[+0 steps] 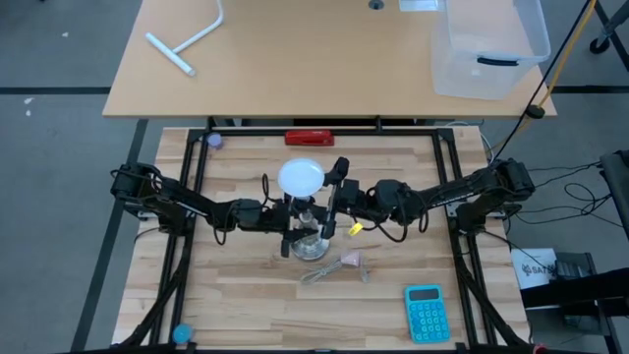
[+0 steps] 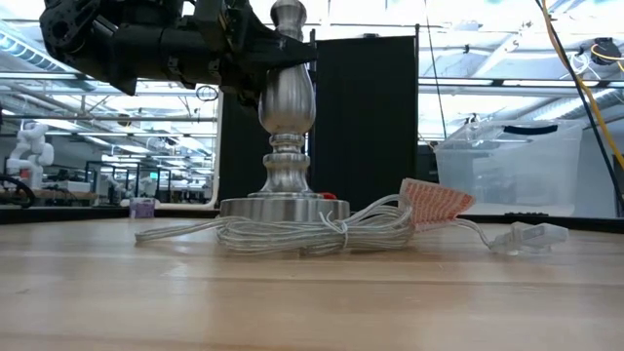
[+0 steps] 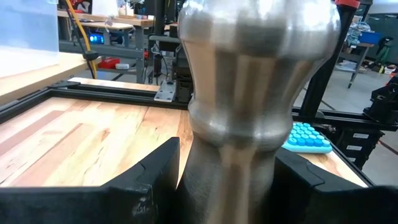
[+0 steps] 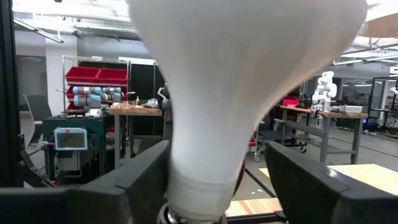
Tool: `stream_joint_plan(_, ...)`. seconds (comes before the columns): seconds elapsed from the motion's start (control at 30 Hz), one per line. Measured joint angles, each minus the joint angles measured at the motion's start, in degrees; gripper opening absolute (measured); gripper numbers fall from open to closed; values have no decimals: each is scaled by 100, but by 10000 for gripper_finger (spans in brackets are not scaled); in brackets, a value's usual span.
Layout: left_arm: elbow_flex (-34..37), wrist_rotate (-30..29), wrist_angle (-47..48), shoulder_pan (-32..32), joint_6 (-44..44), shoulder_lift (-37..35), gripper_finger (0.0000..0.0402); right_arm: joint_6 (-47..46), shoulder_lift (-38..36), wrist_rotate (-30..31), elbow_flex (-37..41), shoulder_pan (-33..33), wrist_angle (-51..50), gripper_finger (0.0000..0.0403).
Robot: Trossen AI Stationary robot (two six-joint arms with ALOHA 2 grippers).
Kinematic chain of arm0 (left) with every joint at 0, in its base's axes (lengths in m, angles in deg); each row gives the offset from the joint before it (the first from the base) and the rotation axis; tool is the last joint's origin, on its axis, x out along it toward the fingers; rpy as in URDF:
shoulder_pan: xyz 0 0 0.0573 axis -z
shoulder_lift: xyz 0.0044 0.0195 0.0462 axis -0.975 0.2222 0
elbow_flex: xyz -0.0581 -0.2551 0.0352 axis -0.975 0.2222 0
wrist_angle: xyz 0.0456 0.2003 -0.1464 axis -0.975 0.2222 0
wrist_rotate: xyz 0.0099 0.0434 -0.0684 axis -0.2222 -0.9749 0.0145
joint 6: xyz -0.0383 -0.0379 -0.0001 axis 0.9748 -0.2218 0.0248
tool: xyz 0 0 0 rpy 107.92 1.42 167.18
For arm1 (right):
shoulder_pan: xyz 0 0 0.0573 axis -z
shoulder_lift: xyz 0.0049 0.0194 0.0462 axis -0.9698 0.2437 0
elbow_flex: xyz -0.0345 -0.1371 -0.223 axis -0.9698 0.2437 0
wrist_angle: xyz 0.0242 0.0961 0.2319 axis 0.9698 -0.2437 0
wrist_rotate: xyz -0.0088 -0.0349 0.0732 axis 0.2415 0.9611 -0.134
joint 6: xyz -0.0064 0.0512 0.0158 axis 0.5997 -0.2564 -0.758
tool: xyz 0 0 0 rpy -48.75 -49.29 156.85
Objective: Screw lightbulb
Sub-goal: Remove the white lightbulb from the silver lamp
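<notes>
Lightbulb sits upright atop a silver lamp stand near the middle of the wooden table. Nearest the low camera, a coiled clear cord lies around the stand's round foot. The left gripper clamps the stand's bulging stem between its two dark fingers. The right gripper brackets the bulb's narrow neck, fingers just beside it; whether they touch cannot be told. Farther back, a red object lies at the table's far edge.

Blue calculator, red bar, clear bin, white T-pipe.
</notes>
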Motion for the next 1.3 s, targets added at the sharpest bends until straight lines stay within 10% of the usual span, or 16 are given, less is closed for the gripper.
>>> stream_joint_plan(0.33,-2,-39,-15,-7,48,0,190,75,-39,-84,0,16,-103,141)
stream_joint_plan(1.3,-4,488,100,-11,-208,0,190,-280,-39,-3857,9,960,-40,142)
